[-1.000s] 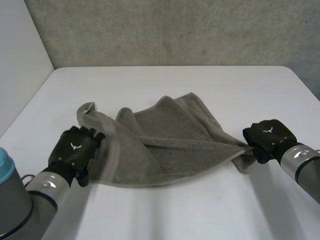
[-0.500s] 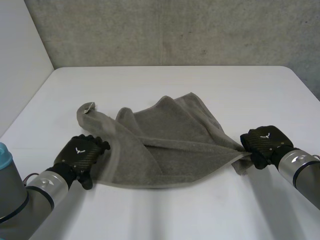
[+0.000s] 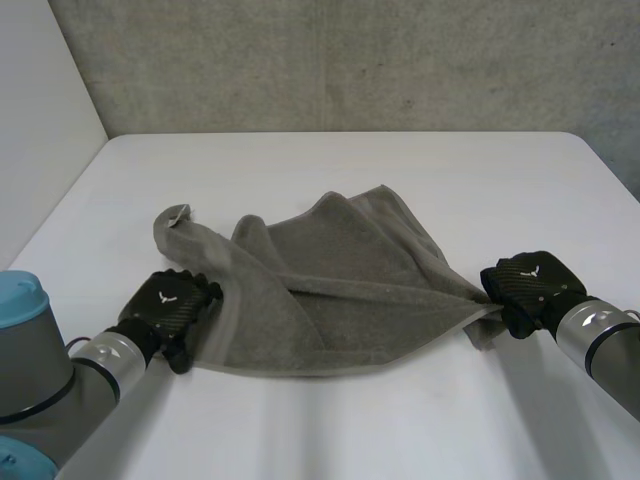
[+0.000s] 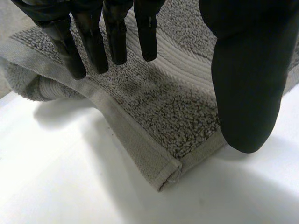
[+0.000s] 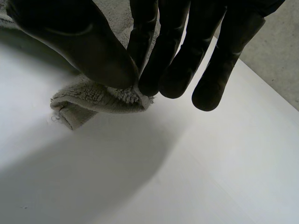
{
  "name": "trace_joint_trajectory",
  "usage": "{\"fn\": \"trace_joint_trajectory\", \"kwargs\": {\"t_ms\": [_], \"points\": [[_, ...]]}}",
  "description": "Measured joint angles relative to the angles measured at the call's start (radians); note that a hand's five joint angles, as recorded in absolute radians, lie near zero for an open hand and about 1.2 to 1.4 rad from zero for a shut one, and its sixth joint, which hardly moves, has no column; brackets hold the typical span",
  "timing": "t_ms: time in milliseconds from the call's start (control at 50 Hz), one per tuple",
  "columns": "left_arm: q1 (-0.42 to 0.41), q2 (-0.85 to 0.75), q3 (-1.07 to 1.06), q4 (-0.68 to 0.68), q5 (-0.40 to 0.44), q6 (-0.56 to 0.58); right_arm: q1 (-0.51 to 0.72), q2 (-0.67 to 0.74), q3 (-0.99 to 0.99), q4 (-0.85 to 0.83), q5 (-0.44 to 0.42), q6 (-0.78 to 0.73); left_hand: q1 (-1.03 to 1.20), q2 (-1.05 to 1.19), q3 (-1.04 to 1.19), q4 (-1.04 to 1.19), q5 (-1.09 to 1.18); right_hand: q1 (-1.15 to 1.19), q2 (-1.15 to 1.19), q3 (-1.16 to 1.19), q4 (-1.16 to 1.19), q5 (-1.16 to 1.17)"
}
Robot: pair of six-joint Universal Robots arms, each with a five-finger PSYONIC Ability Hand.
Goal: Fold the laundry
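A grey-green towel [image 3: 330, 290] lies rumpled on the white table [image 3: 350, 170], partly folded over itself. My left hand [image 3: 170, 305] is at the towel's near left corner. In the left wrist view its fingers [image 4: 112, 37] are straight above the towel's hem [image 4: 140, 149] and the thumb stands apart, so it is open with nothing pinched. My right hand [image 3: 530, 285] is at the towel's right corner. In the right wrist view the thumb and fingers [image 5: 177, 56] pinch that towel corner [image 5: 98, 100], which is pulled taut and slightly off the table.
Bare table runs along the near side and behind the towel. A wall rises at the table's far edge. My left arm's blue-capped joint [image 3: 25, 300] stands at the near left.
My left hand has come down at the towel's near left corner, and its arm has come further into view. My right hand barely moved, still pinching its corner.
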Motion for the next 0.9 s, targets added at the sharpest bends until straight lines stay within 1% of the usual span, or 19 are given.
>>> {"fn": "trace_joint_trajectory", "kwargs": {"t_ms": [160,220,300,520,800,900], "points": [[-0.001,-0.040,0.031,0.001,0.000,0.050,0.000,0.000,0.002,-0.001,0.000,0.000,0.038,0.036,0.036,0.036,0.031,0.000,0.000,0.000,0.001,0.000],[-0.001,-0.050,0.044,0.008,0.000,0.058,0.000,0.000,0.002,-0.001,0.000,0.000,0.082,0.080,0.081,0.081,0.053,0.000,0.000,0.000,0.006,0.000],[-0.002,-0.058,0.063,0.023,-0.003,0.061,0.000,0.000,0.003,-0.001,0.000,0.000,0.154,0.149,0.149,0.150,0.150,0.000,0.000,0.000,0.006,0.000],[-0.002,-0.067,0.101,0.063,-0.009,0.055,0.002,0.005,0.006,-0.001,0.000,-0.001,0.270,0.269,0.269,0.265,0.258,0.000,0.000,0.000,0.006,0.000],[-0.007,-0.081,0.106,0.112,-0.010,0.046,0.005,0.008,0.006,-0.001,0.000,-0.002,0.586,0.586,0.586,0.589,0.582,0.000,0.009,0.000,0.006,0.000],[-0.012,-0.076,0.095,0.109,-0.008,0.044,0.005,0.008,0.006,-0.004,0.000,-0.003,0.644,0.647,0.646,0.649,0.641,0.000,0.009,0.000,0.006,0.000]]}}
